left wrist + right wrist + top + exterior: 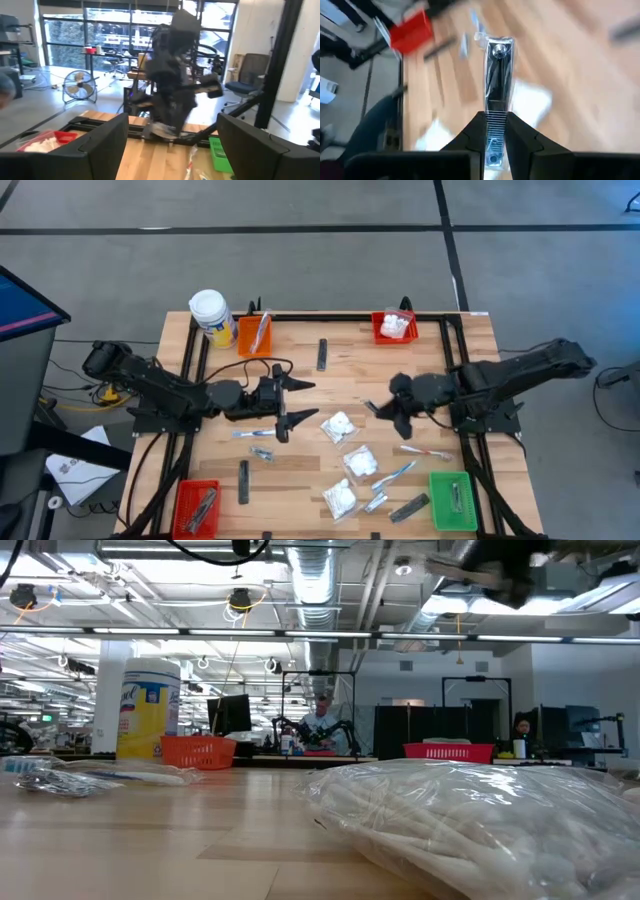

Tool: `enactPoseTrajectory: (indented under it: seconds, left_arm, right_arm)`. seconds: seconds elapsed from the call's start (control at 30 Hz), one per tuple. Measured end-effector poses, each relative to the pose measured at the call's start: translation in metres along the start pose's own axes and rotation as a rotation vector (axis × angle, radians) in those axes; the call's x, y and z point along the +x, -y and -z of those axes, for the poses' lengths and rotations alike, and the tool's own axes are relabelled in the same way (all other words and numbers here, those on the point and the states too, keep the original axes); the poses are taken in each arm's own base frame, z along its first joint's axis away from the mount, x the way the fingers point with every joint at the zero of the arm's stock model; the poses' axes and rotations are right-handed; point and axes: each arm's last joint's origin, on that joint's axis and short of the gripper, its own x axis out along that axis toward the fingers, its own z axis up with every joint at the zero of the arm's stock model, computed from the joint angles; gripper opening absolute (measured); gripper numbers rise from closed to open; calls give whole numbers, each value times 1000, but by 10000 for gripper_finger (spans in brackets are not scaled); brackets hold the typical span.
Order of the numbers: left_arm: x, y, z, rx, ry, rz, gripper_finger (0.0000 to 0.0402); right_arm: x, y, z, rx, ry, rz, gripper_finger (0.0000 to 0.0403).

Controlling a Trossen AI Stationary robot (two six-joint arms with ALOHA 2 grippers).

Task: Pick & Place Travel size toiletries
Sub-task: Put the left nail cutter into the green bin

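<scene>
My right gripper (385,408) hangs over the table's middle right, shut on a silvery sachet (497,65) that holds a metal nail clipper. My left gripper (295,406) stands open above the middle left and faces the right arm (175,85), with nothing between its fingers (105,145). Three white puffy packets (338,425) (360,462) (340,498) lie flat between the arms and the near edge. Toothbrushes (250,435) (425,450) and dark grey bars (322,355) (244,480) lie scattered on the wood. My right gripper pinches the sachet's near end (495,125) between its two fingers (520,137). The fingers slant down from the table's right and lie along the sachet. Most of the sachet sticks out past the fingertips, lifted clear of the table.
An orange bin (253,333) and a red bin (395,327) stand at the far edge, another red bin (197,508) at the near left, a green bin (452,500) at the near right. A white-capped yellow jar (210,315) stands at the far left corner. Black rails frame the table.
</scene>
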Motion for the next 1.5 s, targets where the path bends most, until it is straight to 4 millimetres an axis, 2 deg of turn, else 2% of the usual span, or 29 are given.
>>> enactPoseTrajectory:
  seconds: [0.23, 0.43, 0.73, 0.9, 1.1, 1.27, 1.5]
  left_arm:
    - [0, -1, 0, -1, 0, -3, 296]
    - [0, 0, 0, -9, 0, 2, 296]
    - [0, 1, -1, -17, 13, 9, 296]
    - [-1, 1, -9, -6, 95, 8, 296]
    - [-2, 0, -20, 76, 194, -4, 296]
    - [-1, -3, -25, 125, 251, 18, 296]
    - [3, -13, -28, 144, 296, 77, 296]
  right_arm:
    - [-24, -14, 45, 215, -246, 40, 42]
    - [-37, -38, 83, 373, -335, 59, 43]
    - [-35, -66, 151, 508, -469, 244, 45]
    - [-31, -77, 178, 607, -487, 297, 45]
    - [-22, -92, 201, 711, -495, 304, 45]
    - [-15, -110, 205, 725, -500, 363, 45]
    - [-8, -118, 195, 683, -537, 684, 46]
